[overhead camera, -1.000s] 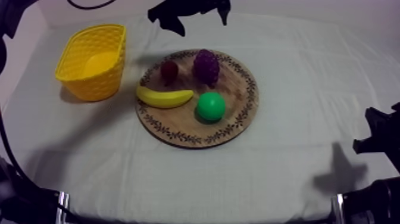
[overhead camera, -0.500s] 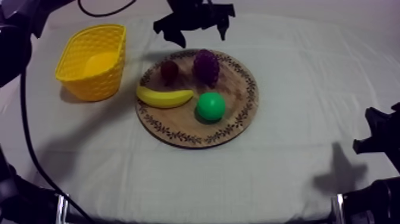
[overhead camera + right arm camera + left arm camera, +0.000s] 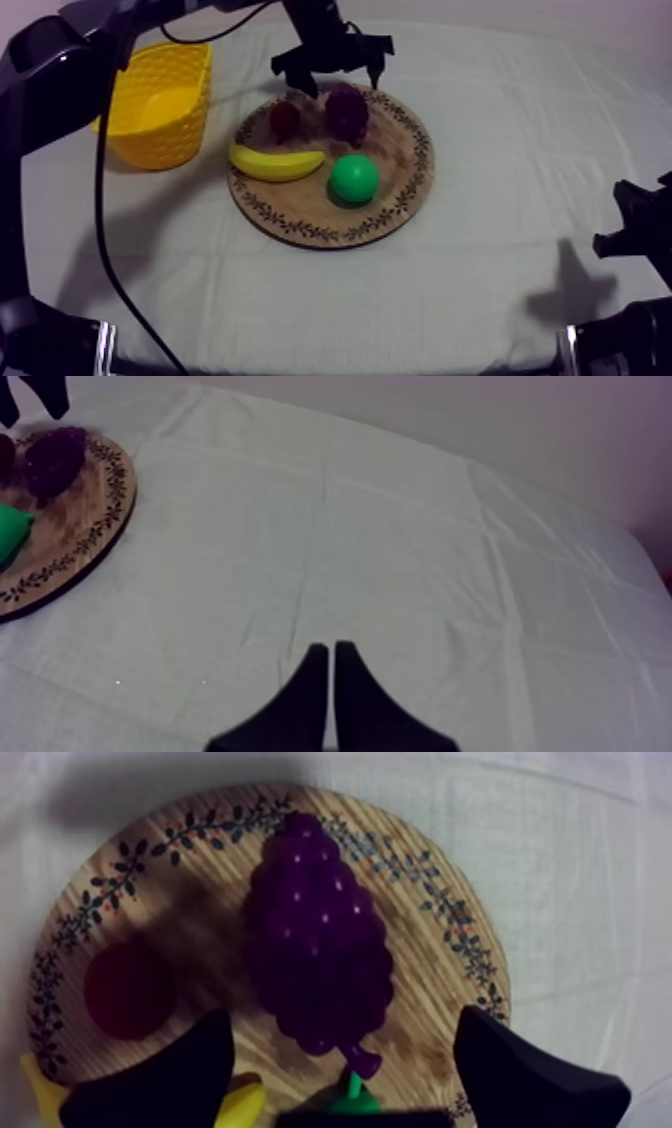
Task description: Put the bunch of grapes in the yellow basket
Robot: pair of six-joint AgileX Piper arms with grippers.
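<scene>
My left hand (image 3: 342, 1022) hung over the bunch of grapes (image 3: 320, 942), fingers wide apart, one each side. Grapes lay on the wooden board (image 3: 440, 922) beside the small red fruit (image 3: 125, 990). Judged light, hard, bumpy: grip across the broad middle. My right hand (image 3: 331, 651): fingers together.

The wooden board (image 3: 425, 982) is seen as matt, open-grained wood, with a dark leaf pattern printed on the rim. The bunch of grapes (image 3: 320, 942) is moulded in smooth plastic, with a faint sheen on the beads. The small red fruit (image 3: 125, 990) is shadowed, so its finish can only be taken as probably matt. The yellow basket (image 3: 160, 140) is formed of latticed plastic. Matt, creased cloth (image 3: 400, 576) is spread beneath everything.
</scene>
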